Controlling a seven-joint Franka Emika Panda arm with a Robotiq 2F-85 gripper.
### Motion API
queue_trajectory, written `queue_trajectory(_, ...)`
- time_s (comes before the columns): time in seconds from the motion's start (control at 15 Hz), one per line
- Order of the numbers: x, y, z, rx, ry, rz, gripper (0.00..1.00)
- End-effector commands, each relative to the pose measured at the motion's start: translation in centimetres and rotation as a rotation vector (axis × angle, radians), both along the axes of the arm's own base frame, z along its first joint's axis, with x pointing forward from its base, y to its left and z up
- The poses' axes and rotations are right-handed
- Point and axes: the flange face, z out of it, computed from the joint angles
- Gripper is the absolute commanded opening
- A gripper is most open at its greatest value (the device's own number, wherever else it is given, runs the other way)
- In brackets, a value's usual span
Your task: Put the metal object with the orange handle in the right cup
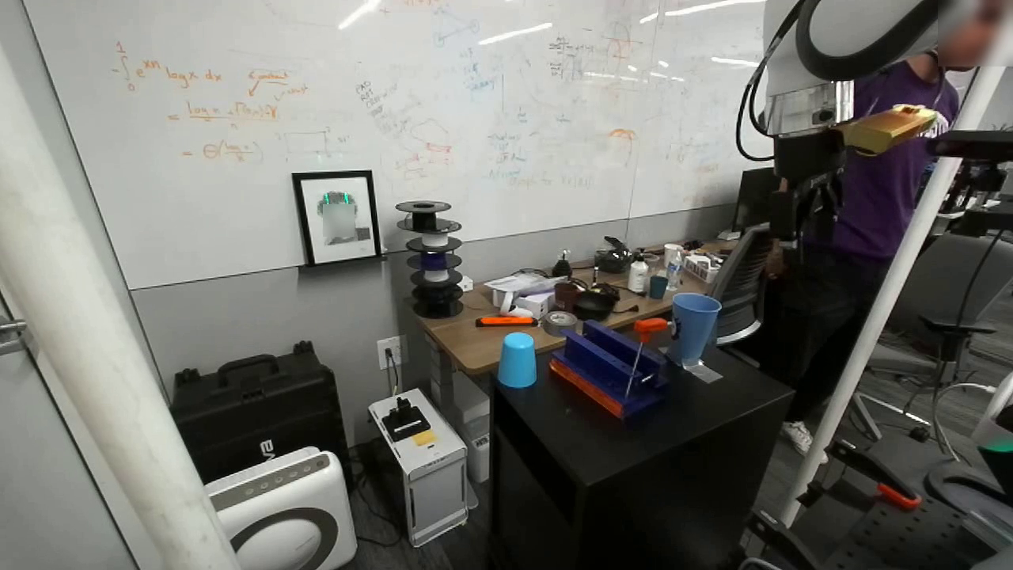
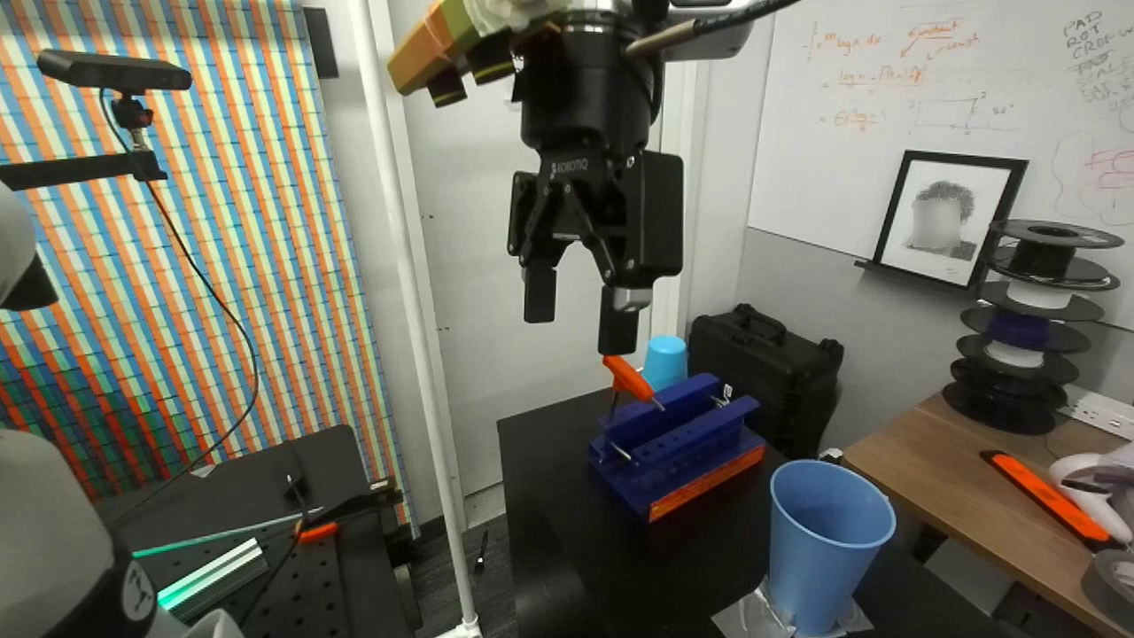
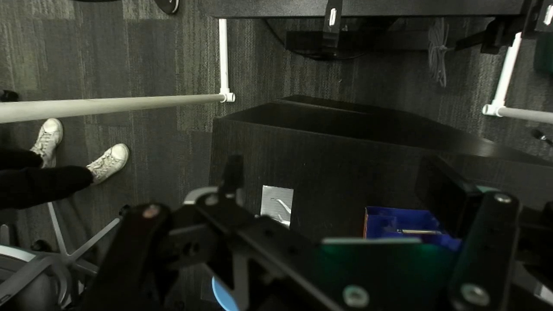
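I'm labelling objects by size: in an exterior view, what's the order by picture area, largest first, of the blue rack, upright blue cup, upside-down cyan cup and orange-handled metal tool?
In an exterior view:
1. blue rack
2. upright blue cup
3. upside-down cyan cup
4. orange-handled metal tool, long but thin

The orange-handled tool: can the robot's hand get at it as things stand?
Likely yes: the hand is open and empty, and the tool's orange handle stands above the blue rack with nothing visibly blocking it; the hand would need lowering.
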Motion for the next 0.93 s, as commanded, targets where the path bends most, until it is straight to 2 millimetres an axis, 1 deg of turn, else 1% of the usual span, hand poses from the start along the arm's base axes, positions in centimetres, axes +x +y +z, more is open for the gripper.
queue_trajectory(0.0,0.0,0.0,0.0,0.000,0.001,0.000,1.00)
queue_trajectory(0.07,0.0,0.0,0.0,0.000,0.001,0.000,1.00)
queue_trajectory(0.13,0.5,0.5,0.3,0.022,-0.009,0.102,1.00)
queue_trajectory(0.4,3.5,3.3,0.3,0.037,-0.050,0.321,1.00)
queue_trajectory(0.6,5.8,5.8,-0.4,0.054,-0.096,0.480,1.00)
queue_trajectory(0.73,7.4,6.8,-1.4,0.084,-0.130,0.579,1.00)
queue_trajectory(0.87,8.5,7.7,-2.6,0.117,-0.164,0.677,1.00)
